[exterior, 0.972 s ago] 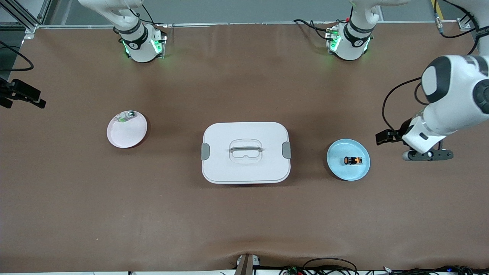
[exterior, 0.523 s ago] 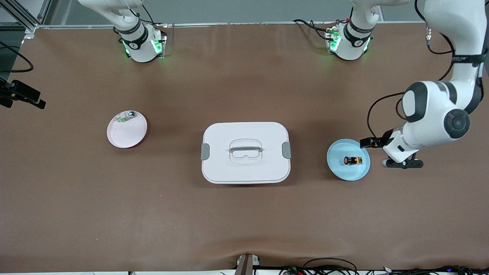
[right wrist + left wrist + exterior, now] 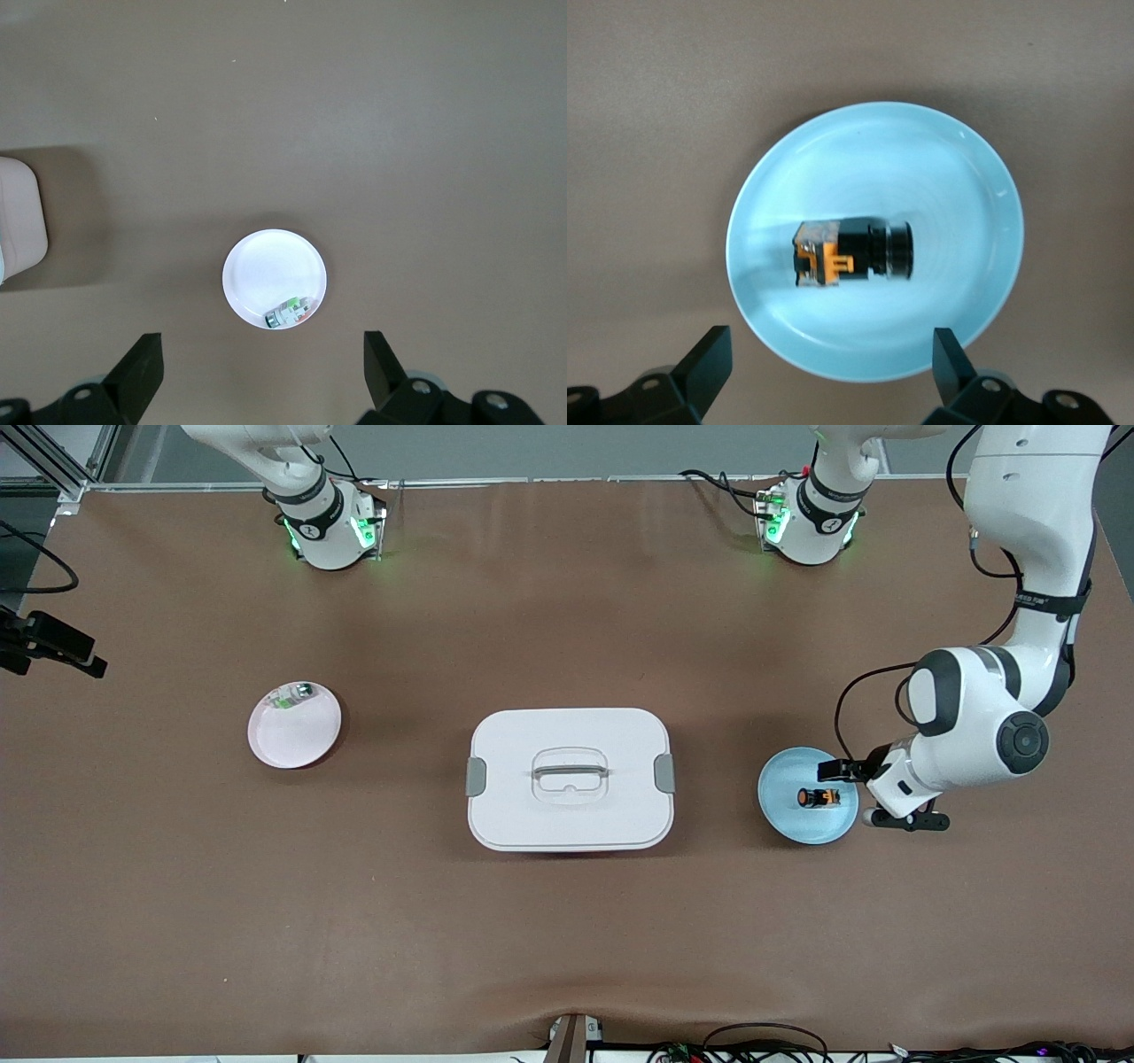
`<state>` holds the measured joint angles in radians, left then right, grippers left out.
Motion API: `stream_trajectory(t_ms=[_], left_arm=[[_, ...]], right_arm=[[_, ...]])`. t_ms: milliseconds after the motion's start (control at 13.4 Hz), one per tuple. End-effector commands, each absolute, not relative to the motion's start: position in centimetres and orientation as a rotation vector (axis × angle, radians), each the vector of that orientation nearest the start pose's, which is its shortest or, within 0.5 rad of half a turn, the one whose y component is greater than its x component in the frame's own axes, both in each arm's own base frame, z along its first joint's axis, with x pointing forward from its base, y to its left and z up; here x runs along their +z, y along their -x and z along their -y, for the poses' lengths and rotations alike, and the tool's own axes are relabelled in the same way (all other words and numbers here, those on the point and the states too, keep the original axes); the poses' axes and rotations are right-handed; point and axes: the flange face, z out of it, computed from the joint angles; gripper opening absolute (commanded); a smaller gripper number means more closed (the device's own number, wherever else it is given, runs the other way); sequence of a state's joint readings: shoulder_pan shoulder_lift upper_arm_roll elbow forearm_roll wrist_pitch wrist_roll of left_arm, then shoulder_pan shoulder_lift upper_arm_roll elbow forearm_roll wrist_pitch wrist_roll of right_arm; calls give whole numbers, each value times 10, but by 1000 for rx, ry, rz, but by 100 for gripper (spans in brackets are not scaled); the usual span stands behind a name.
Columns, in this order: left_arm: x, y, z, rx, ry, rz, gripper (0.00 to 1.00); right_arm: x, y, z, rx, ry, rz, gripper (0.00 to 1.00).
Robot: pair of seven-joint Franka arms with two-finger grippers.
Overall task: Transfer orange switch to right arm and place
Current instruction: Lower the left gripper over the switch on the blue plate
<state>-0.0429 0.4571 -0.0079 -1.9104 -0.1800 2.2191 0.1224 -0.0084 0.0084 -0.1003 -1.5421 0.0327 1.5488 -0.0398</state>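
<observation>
Orange switch (image 3: 852,254): we found it lying on its side in the blue plate (image 3: 966,168).
Left gripper (image 3: 830,376): we saw it spread wide, poised above the plate's edge.
Right gripper (image 3: 261,376): we saw it spread, waiting high above the white plate (image 3: 257,266).

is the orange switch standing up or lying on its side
Lying on its side. The orange switch rests lengthwise on the blue plate, its long body flat in the left wrist view.
</observation>
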Motion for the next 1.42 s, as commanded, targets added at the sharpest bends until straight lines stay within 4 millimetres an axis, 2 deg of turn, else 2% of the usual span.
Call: stream_trajectory(t_ms=[0,299,523,1346], left_arm=[[230,-621,38,218,3297,-96,100],[213,-620,44,242,3293,-108,100],[208,-624,49,233,3337,-48,100],[182,-629,46,237,3334,-7,100]], right_arm=[[635,-547,54,-15,3111,-126,100],[636,-547,52,-22,3111,-121,100],[637,-549,51,-38,3120,-115,100],[638,-550,57,-55,3144,-125,100]])
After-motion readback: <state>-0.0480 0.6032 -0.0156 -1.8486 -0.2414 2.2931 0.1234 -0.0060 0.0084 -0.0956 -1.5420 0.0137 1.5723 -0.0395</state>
